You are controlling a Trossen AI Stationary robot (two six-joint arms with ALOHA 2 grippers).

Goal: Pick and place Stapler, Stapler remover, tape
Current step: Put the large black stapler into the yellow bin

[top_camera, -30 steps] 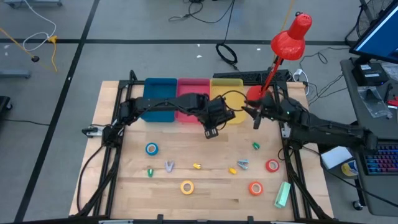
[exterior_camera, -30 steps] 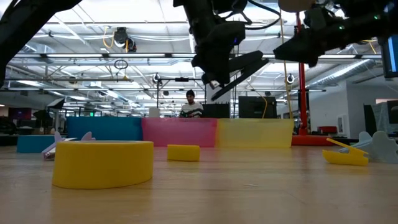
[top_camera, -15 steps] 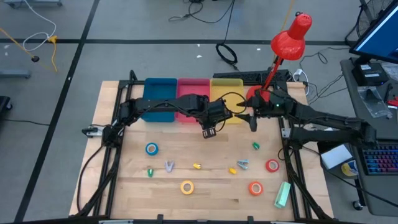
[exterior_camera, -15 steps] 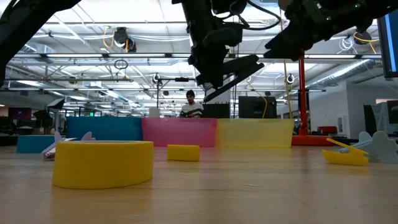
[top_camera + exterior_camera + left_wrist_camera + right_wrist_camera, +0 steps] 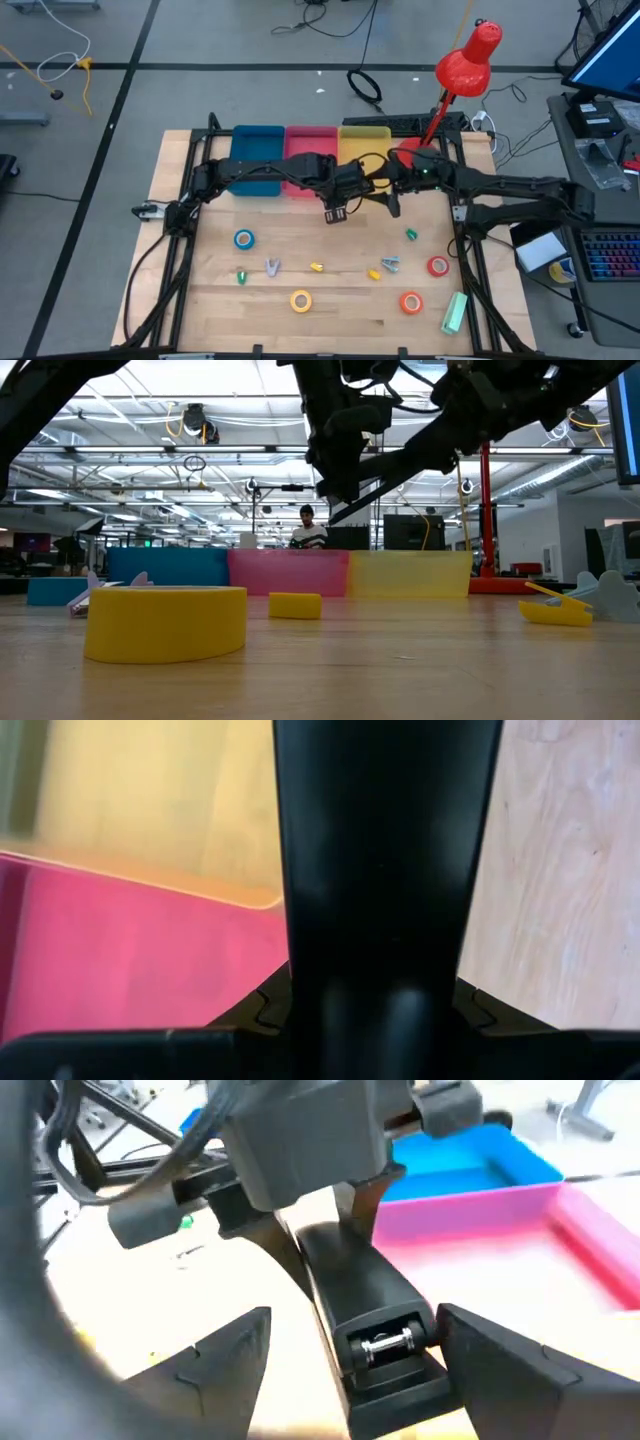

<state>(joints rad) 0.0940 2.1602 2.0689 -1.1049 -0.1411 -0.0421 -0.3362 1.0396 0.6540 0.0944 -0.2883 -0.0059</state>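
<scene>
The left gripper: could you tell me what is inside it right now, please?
The left gripper is clamped on a black stapler; its rear end is covered by the fingers. The open right gripper straddles its front.

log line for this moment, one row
left gripper: shut on black stapler | right gripper: open, at stapler's free end | place: above table by yellow bin

Matt black plastic stapler, glossy translucent plastic bins, pale smooth-grained wooden table

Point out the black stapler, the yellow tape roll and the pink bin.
black stapler (image 5: 375, 1330): right wrist view, top face near its front end.
yellow tape roll (image 5: 165, 622): low view, outer side wall.
pink bin (image 5: 310, 141): high view, bare floor at its far end.
</scene>
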